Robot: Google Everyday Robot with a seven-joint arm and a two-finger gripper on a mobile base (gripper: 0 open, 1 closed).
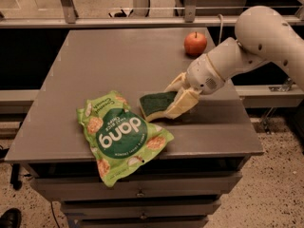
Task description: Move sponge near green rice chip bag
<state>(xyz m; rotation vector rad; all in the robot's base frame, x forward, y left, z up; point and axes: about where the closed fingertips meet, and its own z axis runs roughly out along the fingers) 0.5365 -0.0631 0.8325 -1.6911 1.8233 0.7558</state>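
I have the gripper, just right of centre, opening at the right end of the sponge. The sponge runs lengthwise left from it. The chip bag lies just beside its far tip, toward the lower left.

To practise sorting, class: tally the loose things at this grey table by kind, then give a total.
sponge: 1, in the opening claw just right of the bag
green rice chip bag: 1
apple: 1
Total: 3
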